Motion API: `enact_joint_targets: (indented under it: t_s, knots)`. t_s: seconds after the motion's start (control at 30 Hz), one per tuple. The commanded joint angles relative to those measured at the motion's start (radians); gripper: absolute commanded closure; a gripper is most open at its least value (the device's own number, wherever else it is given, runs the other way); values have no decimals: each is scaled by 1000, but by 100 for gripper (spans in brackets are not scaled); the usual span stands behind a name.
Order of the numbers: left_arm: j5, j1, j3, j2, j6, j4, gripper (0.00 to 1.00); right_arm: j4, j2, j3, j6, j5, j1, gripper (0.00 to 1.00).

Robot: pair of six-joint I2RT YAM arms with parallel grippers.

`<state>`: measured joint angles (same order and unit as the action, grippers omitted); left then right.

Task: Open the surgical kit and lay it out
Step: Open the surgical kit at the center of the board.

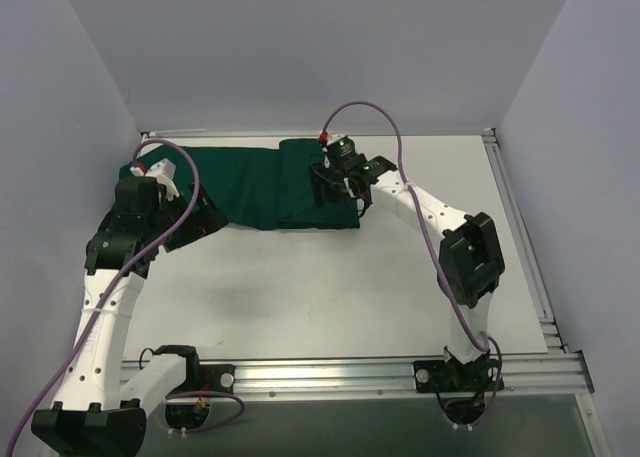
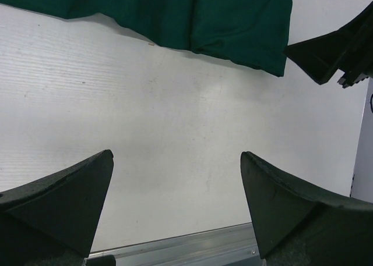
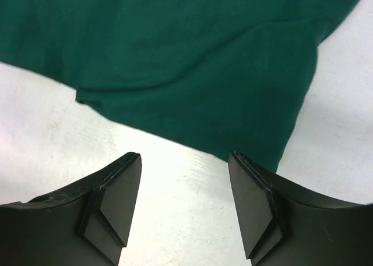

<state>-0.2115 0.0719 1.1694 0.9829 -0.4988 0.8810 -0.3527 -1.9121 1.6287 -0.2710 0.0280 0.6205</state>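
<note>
Right end effector [image 3: 183, 161] jaws apart, empty, green drape [image 3: 175, 62] edge just ahead, left end effector [image 2: 176, 156] spread wide, green drape beyond

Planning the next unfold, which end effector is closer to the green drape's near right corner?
Right. The right end effector hovers at the drape's near right corner; the left end effector is over the table by its left end.
</note>
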Motion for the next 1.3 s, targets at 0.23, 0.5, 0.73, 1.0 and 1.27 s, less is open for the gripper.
enact_joint_targets:
  t_s: [0.23,0.5,0.73,1.0,1.27]
  knots:
    - [-71,-4,-30,36,-60,-77,0,11,25,-104,-74,201,-226,39]
    - [14,-4,-37,92,-118,-11,10,-26,47,3,136,-25,-24,35]
    - [86,-4,-48,86,-194,73,15,-40,-60,141,222,-131,122,34]
    - [75,-3,-74,43,-187,99,17,-98,-211,313,259,-212,219,38]
    - [75,-4,-62,66,-155,93,18,-173,-269,384,253,-254,234,39]
